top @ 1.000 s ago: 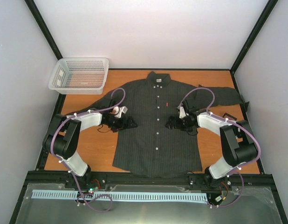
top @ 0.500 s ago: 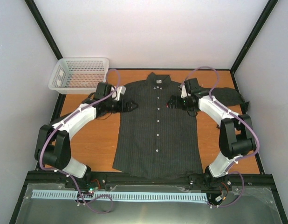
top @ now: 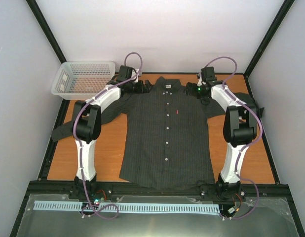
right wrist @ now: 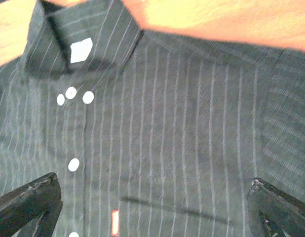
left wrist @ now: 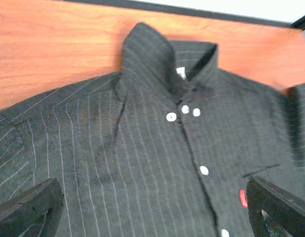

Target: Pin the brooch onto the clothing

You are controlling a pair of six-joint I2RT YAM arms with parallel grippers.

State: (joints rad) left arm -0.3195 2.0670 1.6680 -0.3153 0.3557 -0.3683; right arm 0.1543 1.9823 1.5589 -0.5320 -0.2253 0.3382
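Spread wide and empty at the dark charcoal pinstriped collared shirt's point(top: 167, 143) shoulders, left gripper point(top: 145, 88) and right gripper point(top: 190, 90) alike. Could bunch fabric if closed low; no brooch visible.

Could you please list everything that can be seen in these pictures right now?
shirt: one, dark charcoal with fine pinstripes, laid flat and face up in the middle of the table
buttons: one row, white, down the shirt front
chest tag: one, red, beside the button row
basket: one, white mesh, far left corner
table: one, orange wood, under the shirt
slotted strip: one, pale, along the near frame
left gripper: one, black, open, over the shirt left of the collar
right gripper: one, black, open, over the shirt right of the collar
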